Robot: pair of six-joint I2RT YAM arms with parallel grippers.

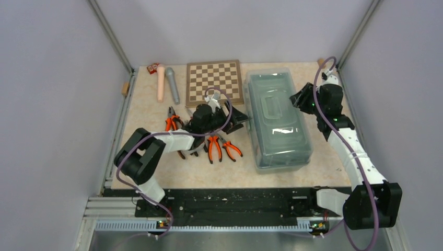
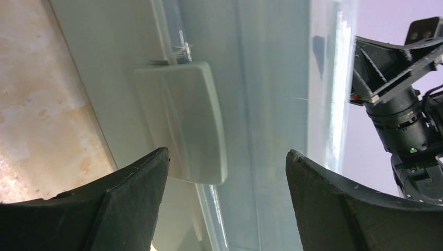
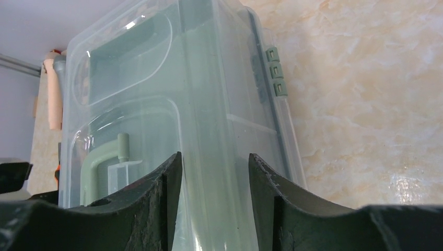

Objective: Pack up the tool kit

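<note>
Toolbox point(image 1: 279, 125): where does it stand?

– On the desk point(image 1: 143, 102), right of the middle, its long sides running away from the arm bases. The translucent lid point(image 1: 271, 91) lies down over the sage-green body.

– What lies nearest the bases?

– Orange-handled pliers point(image 1: 217, 147), flat on the desk just left of the toolbox's near half and partly under the left arm. A further pliers pair point(image 1: 171, 121) lies well to the left, a little farther back.

– And the left tool point(image 1: 244, 119)?

– It hangs beside the toolbox's left long side, about halfway along, pointing at it. In its wrist view the left tool point(image 2: 227, 157) is spread wide and holds nothing. The green latch point(image 2: 183, 120) on the box wall shows beyond the gap, apart from both fingers point(image 2: 130, 209).

– The right tool point(image 1: 299, 99)?

– It is at the right long side, over the farther half. In its own view the right tool point(image 3: 214, 159) stands narrow, with a ridge of the lid running between its fingers point(image 3: 156, 209). I cannot tell whether they press on it or only straddle it.

– And at the back?

– The chessboard point(image 1: 215, 81) lies just beside the toolbox's far left corner. Left of it the grey cylinder point(image 1: 172, 86) and pink cylinder point(image 1: 161, 82) lie side by side. The small red boxes point(image 1: 153, 67) sit by the pink one's far end.
</note>
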